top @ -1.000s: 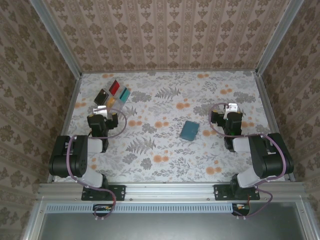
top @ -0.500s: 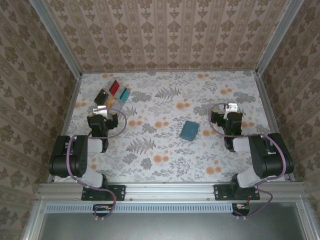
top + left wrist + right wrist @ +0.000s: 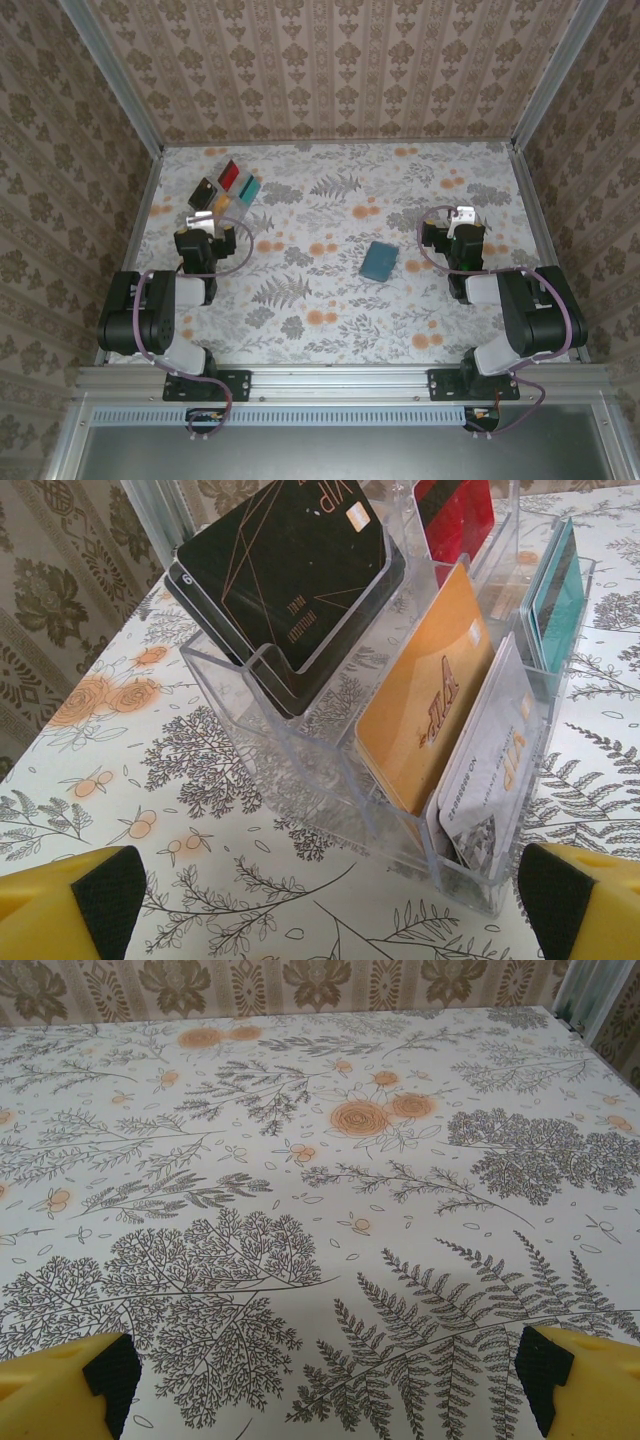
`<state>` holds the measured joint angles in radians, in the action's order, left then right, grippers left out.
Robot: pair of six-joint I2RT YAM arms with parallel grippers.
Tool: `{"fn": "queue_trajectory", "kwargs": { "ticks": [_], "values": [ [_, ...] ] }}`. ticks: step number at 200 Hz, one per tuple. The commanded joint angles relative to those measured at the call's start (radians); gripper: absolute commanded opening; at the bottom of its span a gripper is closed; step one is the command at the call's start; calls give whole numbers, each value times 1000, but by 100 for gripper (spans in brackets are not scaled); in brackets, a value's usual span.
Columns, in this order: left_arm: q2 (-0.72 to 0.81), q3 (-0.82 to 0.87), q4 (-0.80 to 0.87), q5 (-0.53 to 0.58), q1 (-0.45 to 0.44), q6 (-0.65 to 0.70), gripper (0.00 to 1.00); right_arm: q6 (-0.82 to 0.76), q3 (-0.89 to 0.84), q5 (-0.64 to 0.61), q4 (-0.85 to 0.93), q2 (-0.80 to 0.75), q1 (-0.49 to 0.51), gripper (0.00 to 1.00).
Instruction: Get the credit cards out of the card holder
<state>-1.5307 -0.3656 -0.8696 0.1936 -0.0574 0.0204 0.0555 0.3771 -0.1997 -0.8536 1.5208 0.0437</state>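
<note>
Right of the table's (image 3: 330, 200) middle, a flat teal object (image 3: 379, 261) lies left of the wide-open right gripper (image 3: 450, 222), the nearer arm; the credit cards (image 3: 430, 710) stand in a clear rack (image 3: 300, 770) before the left gripper (image 3: 210, 222), jaws also wide.

This is a robot test cell in a lab, dressed to look homely. The table (image 3: 330, 300) carries a printed cloth of ferns and orange flowers. The three walls (image 3: 340, 60) around it are flat panels covered in brown damask wallpaper. Bare aluminium posts (image 3: 112, 80) stand at the far corners. An aluminium rail (image 3: 340, 380) runs along the near edge, with the left arm (image 3: 170, 305) and the right arm (image 3: 525, 325) bolted to it on black base plates. Purplish cables (image 3: 138, 325) loop along both arms, and a slotted grey strip (image 3: 340, 415) lies just nearer than the rail.
</note>
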Motion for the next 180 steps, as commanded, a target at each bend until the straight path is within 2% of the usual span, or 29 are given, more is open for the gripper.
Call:
{"fn": "queue_trajectory", "kwargs": {
  "ticks": [1,11,24,43,69,96,123,150,167,180],
  "values": [
    [40,-9,-3,33,6,-11,100,7,12,-42,-16,-24,2,100],
    [63,-4,-4,46,8,-4,100,7,20,-48,45,-78,3,100],
    [129,-35,120,81,10,-30,100,9,42,-66,140,-152,5,100],
    [230,-83,277,53,12,-28,100,45,102,-86,327,-245,6,100],
    [348,-176,523,21,9,-79,100,173,159,-55,510,-342,10,100],
    [417,-300,800,-28,5,-215,100,322,239,-22,753,-419,13,100],
    [412,-382,972,-152,-11,-331,100,523,365,-7,1052,-413,12,100],
    [376,-391,1030,-184,-69,-400,100,597,421,198,1173,-345,11,100],
    [351,-405,1076,-233,-95,-446,100,645,405,348,1151,-301,13,91],
    [338,-398,1070,-241,-134,-480,100,692,381,460,1106,-273,20,90]
  ]
}}
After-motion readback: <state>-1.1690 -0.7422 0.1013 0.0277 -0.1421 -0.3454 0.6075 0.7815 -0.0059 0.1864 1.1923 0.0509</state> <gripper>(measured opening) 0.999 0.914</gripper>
